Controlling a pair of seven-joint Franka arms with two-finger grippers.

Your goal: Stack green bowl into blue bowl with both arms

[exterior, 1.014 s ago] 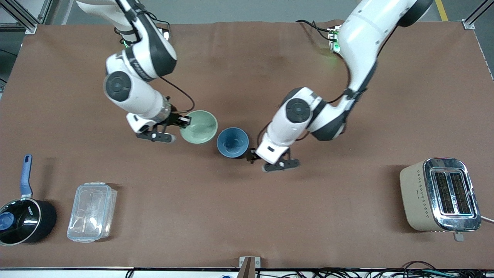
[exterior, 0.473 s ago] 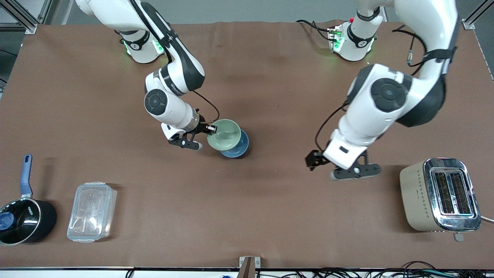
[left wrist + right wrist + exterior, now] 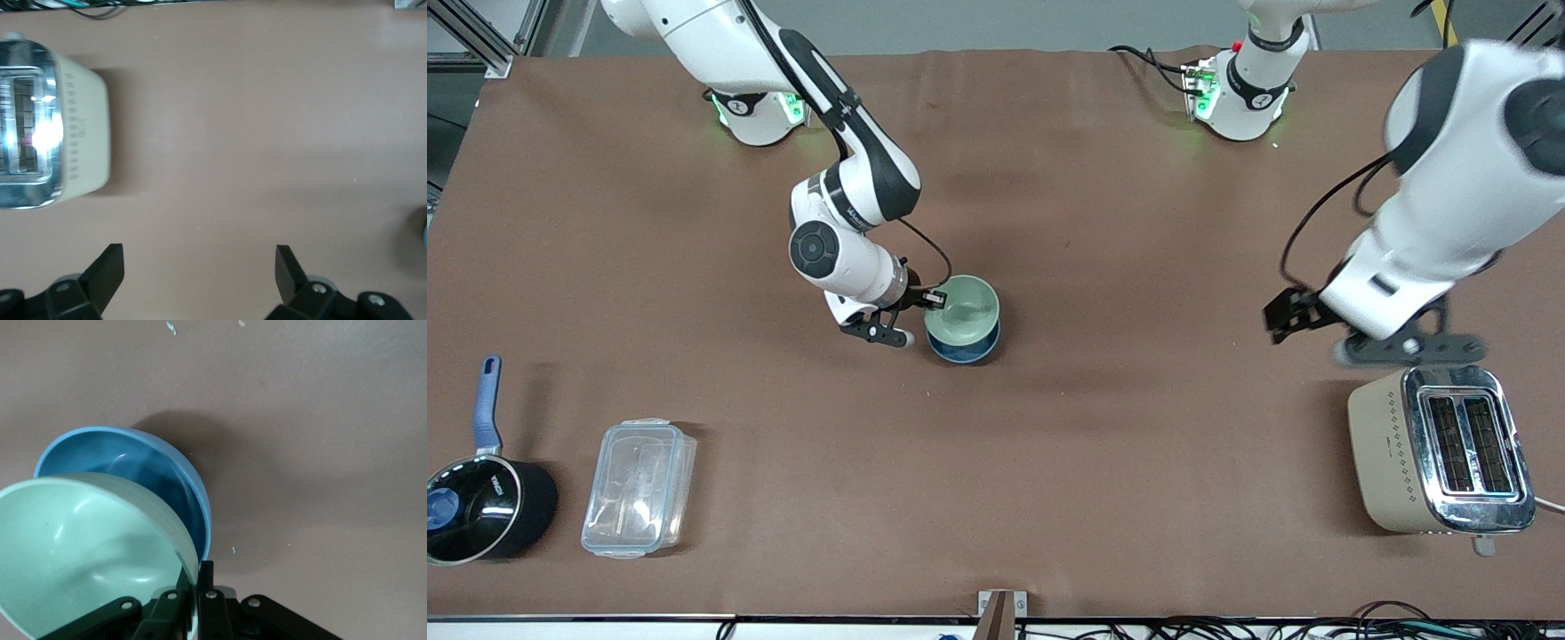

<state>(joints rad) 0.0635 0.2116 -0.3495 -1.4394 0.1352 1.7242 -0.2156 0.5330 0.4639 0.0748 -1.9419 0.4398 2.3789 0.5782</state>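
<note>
Right gripper (image 3: 927,302) pinches green bowl (image 3: 961,311) rim, bowl tilted into blue bowl (image 3: 964,348). Left gripper (image 3: 1294,318) over table near toaster (image 3: 1440,449), fingers wide.

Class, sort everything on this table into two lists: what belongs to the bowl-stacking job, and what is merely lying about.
Belongs to the job:
green bowl, gripped by its rim
blue bowl, under the green bowl
right gripper, shut on the green bowl
left gripper, open, above the table beside the toaster

Lying about:
toaster
saucepan
clear lidded container
</note>
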